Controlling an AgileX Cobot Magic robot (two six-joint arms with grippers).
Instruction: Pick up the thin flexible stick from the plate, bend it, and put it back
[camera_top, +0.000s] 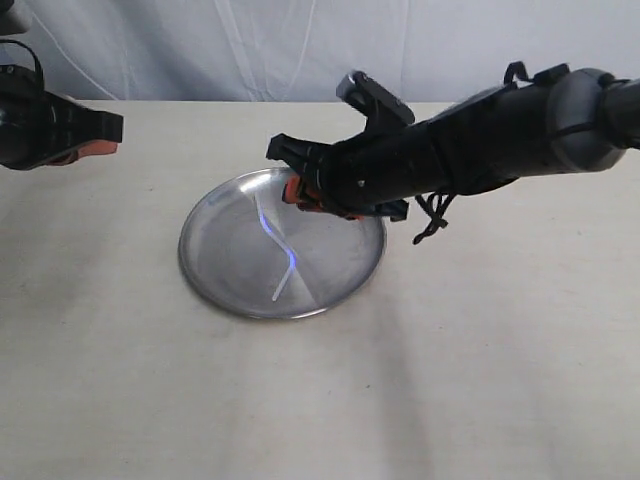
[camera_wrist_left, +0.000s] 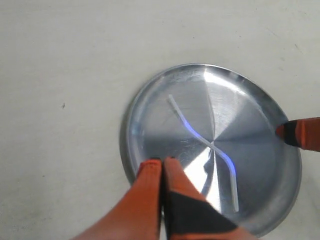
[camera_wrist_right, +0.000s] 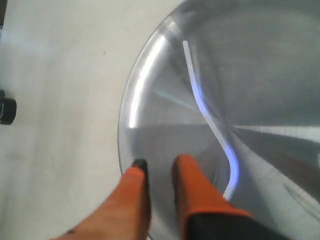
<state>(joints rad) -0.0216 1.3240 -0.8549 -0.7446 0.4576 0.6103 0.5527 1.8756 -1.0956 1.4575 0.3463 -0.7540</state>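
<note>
The thin flexible stick (camera_top: 270, 232) lies kinked in a loose S on the round steel plate (camera_top: 215, 290), glowing bluish at its bends. Nothing holds it. My right gripper (camera_top: 300, 190) hovers over the plate's far rim. In the right wrist view its orange fingers (camera_wrist_right: 160, 162) stand slightly open with nothing between them, one end of the stick (camera_wrist_right: 207, 112) just beside them. My left gripper (camera_top: 100, 148) hangs at the far left, away from the plate. In the left wrist view it (camera_wrist_left: 162, 161) is shut and empty, with stick (camera_wrist_left: 200, 137) and plate (camera_wrist_left: 250, 115) beyond it.
The plate sits mid-table on a pale beige tabletop (camera_top: 450, 380), with a white cloth backdrop (camera_top: 250, 50) behind. A right fingertip (camera_wrist_left: 300, 134) shows at the plate's rim in the left wrist view. A small dark object (camera_wrist_right: 6, 107) shows at the edge of the right wrist view.
</note>
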